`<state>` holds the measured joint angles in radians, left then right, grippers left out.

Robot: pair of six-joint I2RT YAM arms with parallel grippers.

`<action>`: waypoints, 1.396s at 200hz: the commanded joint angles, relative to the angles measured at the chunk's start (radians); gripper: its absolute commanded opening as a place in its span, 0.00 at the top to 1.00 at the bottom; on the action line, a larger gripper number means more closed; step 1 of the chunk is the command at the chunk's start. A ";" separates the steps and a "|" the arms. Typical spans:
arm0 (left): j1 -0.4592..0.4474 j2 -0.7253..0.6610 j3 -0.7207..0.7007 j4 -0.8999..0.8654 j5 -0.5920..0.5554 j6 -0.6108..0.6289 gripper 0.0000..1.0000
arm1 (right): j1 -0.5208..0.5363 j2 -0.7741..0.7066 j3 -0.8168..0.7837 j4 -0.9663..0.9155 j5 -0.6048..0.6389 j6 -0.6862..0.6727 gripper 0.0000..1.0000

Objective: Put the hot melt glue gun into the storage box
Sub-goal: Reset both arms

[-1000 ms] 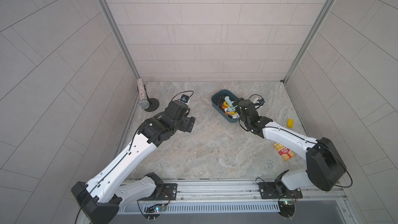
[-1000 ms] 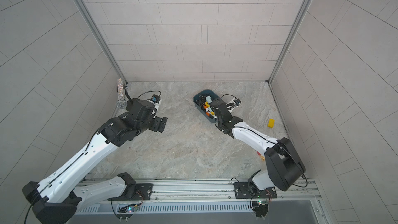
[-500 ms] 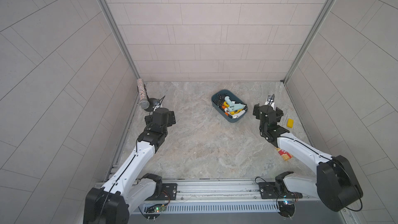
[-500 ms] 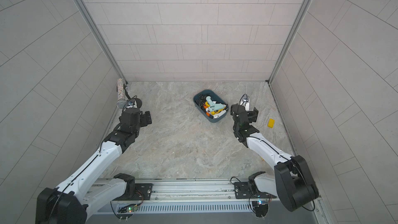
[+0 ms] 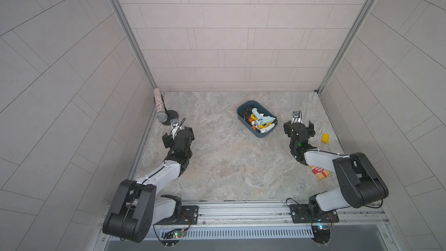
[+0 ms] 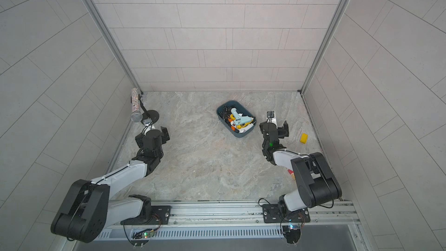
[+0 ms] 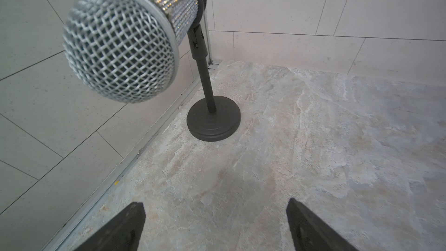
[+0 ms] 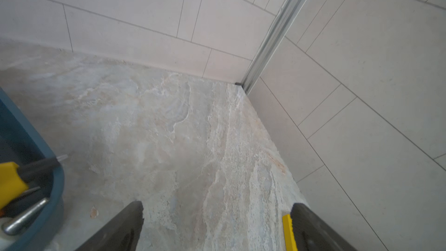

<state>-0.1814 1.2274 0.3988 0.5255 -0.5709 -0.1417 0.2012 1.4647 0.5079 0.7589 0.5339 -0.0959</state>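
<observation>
**Operator:** Grippers?

**Notebook:** Your left gripper (image 7: 216, 213) and right gripper (image 8: 214, 213) both stand spread wide, holding nothing, over the marbled grey tabletop (image 5: 229, 165).

**Operator:** The gun?

**Notebook:** The pale-blue plastic hot melt glue gun (image 5: 260, 119) lies on top of the pile in the dark teal plastic storage box (image 5: 260, 134). I judge it placed.

**Operator:** Risks?

**Notebook:** Your right gripper sits just beside the box, and a dark nozzle (image 8: 43, 164) pokes over the rim. A sideways sweep could snag it. Farther off, the glittery silver microphone on its black stand (image 7: 120, 44) hangs close to your left gripper, and a careless lift could tip it.

**Operator:** Writing?

**Notebook:** The red-and-tan packet (image 5: 318, 172) has print too small to read.
</observation>
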 commanded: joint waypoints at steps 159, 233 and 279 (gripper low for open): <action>0.103 0.352 -0.012 0.399 0.147 0.080 0.00 | -0.141 0.107 -0.164 0.243 -0.250 0.169 0.00; 0.104 0.332 -0.003 0.352 0.151 0.075 0.00 | -0.140 0.105 -0.155 0.221 -0.239 0.176 0.00; 0.104 0.327 0.000 0.338 0.152 0.075 0.00 | -0.142 0.109 -0.153 0.224 -0.241 0.178 0.00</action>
<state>-0.0845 1.5616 0.3912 0.8551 -0.4217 -0.0700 0.0597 1.5658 0.3496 0.9768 0.2947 0.0685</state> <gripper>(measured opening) 0.996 0.995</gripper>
